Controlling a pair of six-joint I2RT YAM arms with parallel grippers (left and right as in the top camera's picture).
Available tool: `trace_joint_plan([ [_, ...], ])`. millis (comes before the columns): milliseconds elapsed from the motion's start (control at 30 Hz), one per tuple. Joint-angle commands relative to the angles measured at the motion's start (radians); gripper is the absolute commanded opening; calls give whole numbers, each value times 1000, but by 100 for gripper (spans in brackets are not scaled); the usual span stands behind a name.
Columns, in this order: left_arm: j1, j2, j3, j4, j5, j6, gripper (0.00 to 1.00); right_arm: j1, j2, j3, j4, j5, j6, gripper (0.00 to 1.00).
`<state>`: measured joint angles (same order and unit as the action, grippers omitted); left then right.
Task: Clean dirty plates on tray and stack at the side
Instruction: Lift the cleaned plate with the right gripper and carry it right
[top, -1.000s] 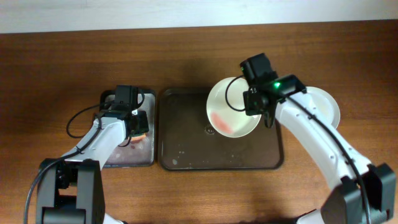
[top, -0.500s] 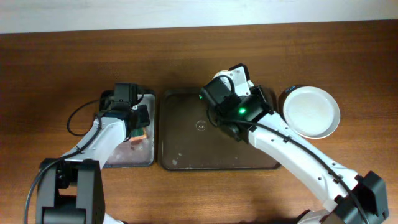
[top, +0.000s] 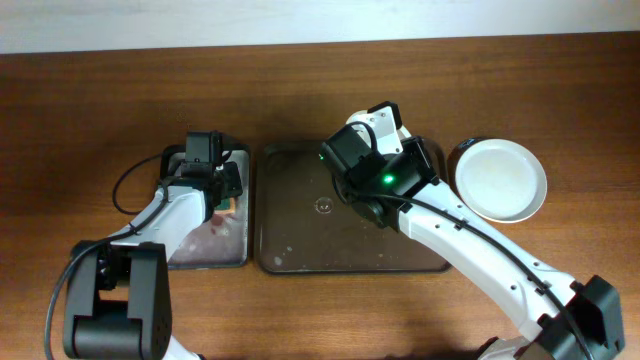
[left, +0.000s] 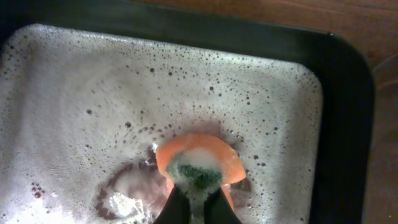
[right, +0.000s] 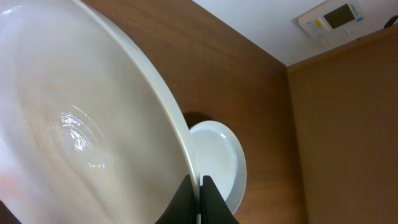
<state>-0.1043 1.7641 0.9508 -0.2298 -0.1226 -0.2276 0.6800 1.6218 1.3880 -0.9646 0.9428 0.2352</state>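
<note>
In the right wrist view a white plate (right: 74, 118) stands tilted on edge, and my right gripper (right: 198, 190) is shut on its rim. Behind it a second plate (right: 221, 162) lies flat on the wooden table; from overhead this plate (top: 500, 180) sits to the right of the dark brown tray (top: 300, 240). My right arm (top: 385, 175) hangs over the tray and hides most of the held plate from above. My left gripper (left: 198, 202) is shut on a foamy orange and green sponge (left: 199, 163) in the soapy grey tray (left: 339, 124).
The grey tray (top: 190, 255) lies just left of the brown tray, with a black cable (top: 130, 185) looping on its left. The brown tray's floor shows a few wet spots. A white wall runs behind the table's far edge.
My left gripper has shut on the sponge. My right arm has risen over the tray and turned its plate from flat to on edge.
</note>
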Motion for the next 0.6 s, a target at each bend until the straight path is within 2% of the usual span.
trace_joint_plan([
  [0, 2, 6, -3, -19, -5, -2, 16, 0, -21, -1, 4, 37, 46, 4],
  [67, 3, -1, 0, -44, -5, -2, 53, -14, -21, -1, 3, 26, 74, 4],
  [100, 2, -9, 0, -70, -5, -2, 63, -23, -21, -1, 3, 3, 74, 4],
  [233, 2, -14, 0, -185, -4, -2, 61, -66, -21, -1, 4, -92, 74, 4],
  [300, 2, -14, 0, -221, -2, -2, 53, -84, -21, -1, 4, -117, 78, 4],
  [333, 2, -14, 0, -225, 4, -2, 35, -93, -21, -1, 4, -132, 83, 4],
  [367, 2, -14, 0, -224, 3, -2, 25, -93, -21, -1, 3, -132, 85, 4],
  [433, 2, -14, 0, -224, 3, -2, 12, -93, -21, -1, 3, -132, 85, 4],
  [467, 2, -14, 0, -224, 3, -2, 0, -93, -21, -1, 3, -132, 85, 4],
  [567, 2, -14, 0, -225, -4, -2, 0, -93, -21, -1, 3, -132, 88, 4],
])
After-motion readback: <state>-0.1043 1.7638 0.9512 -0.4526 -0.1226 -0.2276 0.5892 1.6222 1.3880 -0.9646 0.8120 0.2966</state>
